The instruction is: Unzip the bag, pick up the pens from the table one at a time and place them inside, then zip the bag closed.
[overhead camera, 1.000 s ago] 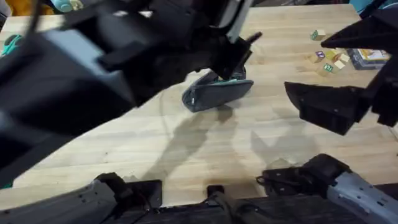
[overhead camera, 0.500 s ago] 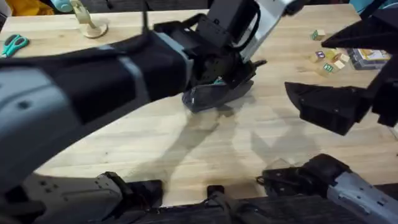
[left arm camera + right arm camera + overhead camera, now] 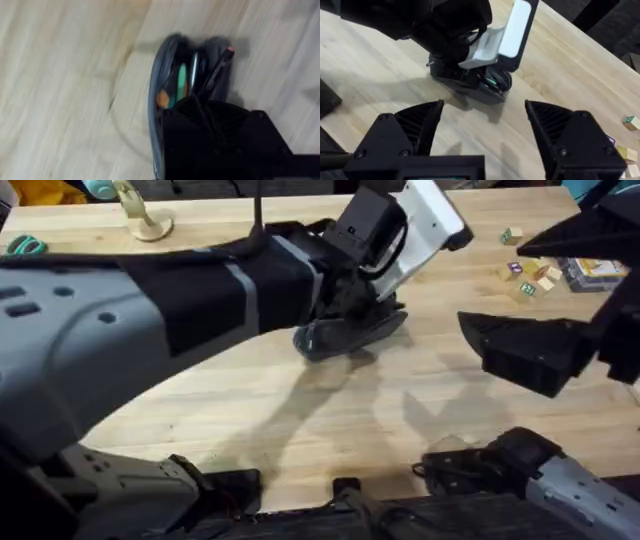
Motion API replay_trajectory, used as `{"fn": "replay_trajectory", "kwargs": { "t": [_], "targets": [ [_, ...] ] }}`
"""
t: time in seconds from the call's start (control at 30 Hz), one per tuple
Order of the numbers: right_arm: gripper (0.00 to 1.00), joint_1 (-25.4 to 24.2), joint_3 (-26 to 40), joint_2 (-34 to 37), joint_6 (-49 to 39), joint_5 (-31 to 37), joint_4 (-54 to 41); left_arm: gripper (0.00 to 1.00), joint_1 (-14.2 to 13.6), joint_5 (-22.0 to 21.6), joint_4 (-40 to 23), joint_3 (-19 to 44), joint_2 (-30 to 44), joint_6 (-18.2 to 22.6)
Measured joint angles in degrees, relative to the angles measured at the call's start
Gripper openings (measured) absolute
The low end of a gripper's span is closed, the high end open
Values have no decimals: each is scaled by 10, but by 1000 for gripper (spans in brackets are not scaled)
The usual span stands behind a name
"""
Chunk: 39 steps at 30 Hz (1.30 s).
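Note:
The grey bag (image 3: 345,335) lies near the middle of the table (image 3: 300,420), unzipped, with its mouth gaping. In the left wrist view a green pen (image 3: 182,80) and an orange-tipped one lie inside the bag (image 3: 155,85). My left gripper (image 3: 365,305) is right over the opening, shut on a black pen (image 3: 220,67) with a red end that slants down into the bag. My right gripper (image 3: 500,285) hovers to the right of the bag, open and empty. From the right wrist, the bag (image 3: 487,90) sits beyond my wide-apart fingers (image 3: 415,127).
Small coloured blocks (image 3: 525,275) and a flat box (image 3: 595,272) lie at the back right. Teal-handled scissors (image 3: 22,247) and a wooden stand (image 3: 145,220) sit at the back left. Bare wood lies in front of the bag.
The left arm has come down over the bag. The black pen, raised above the bag a second ago, now dips into its opening. The right arm has not moved.

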Motion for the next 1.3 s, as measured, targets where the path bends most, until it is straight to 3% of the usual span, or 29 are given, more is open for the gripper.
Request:
{"fn": "replay_trajectory", "kwargs": {
  "t": [0.13,0.4,0.47,0.63,0.67,0.7,1.03,1.3],
  "targets": [
    [998,0,0,0,0,0,0,43,14,-13,-35,0,0,4],
    [998,0,0,0,0,0,0,44,24,-17,-40,0,0,4],
    [998,0,0,0,0,0,0,102,24,-17,-41,0,0,6],
    [998,0,0,0,0,0,0,854,24,-19,-42,0,0,6],
    [998,0,0,0,0,0,0,957,24,-19,-42,0,0,4],
    [998,0,0,0,0,0,0,982,24,-19,-42,0,0,4],
    [998,0,0,0,0,0,0,992,24,-12,-35,0,-18,-14],
    [998,0,0,0,0,0,0,992,36,-8,-34,0,-134,-16]
  ]
}}
